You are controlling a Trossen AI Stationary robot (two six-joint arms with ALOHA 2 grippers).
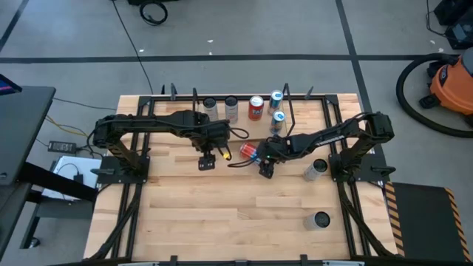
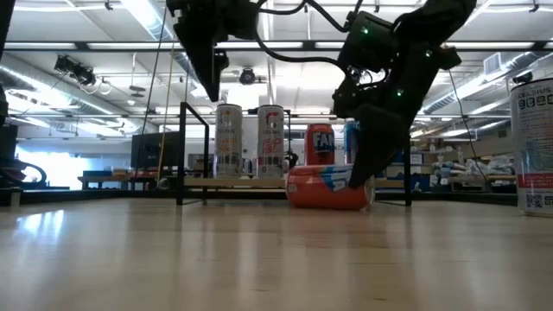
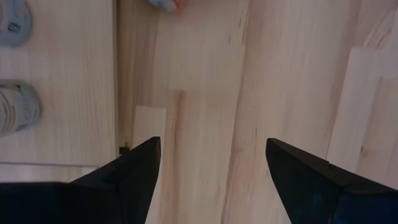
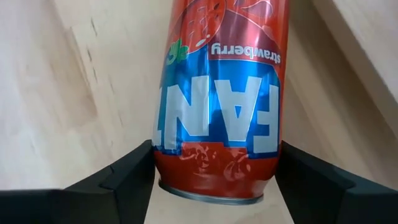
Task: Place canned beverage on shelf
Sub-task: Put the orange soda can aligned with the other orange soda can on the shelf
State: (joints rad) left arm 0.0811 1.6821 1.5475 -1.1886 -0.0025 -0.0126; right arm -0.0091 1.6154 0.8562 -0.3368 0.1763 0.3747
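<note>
A red and blue canned beverage (image 4: 217,112) lies on its side on the table, just in front of the shelf (image 2: 216,182). My right gripper (image 4: 216,165) is shut on this can (image 1: 249,151). The shelf (image 1: 243,112) stands at the table's far middle and holds several upright cans, one of them red (image 1: 256,108). My left gripper (image 3: 213,155) hangs open above bare table, left of the lying can, with nothing between its fingers. In the high view it (image 1: 206,163) is next to the shelf's near edge. My right gripper pinches the lying can's curved wall (image 4: 163,149) between its two fingers, close to the end rim (image 4: 211,194) that faces the wrist. The fingers (image 2: 367,160) slant down from the table's right side and run along the can. The can rests on the table on its side.
Two more cans are on the table to the right, one (image 1: 316,168) near the right arm's base and one (image 1: 321,219) nearer the front edge. The wide wood surface (image 1: 222,207) in front of both grippers is bare.
</note>
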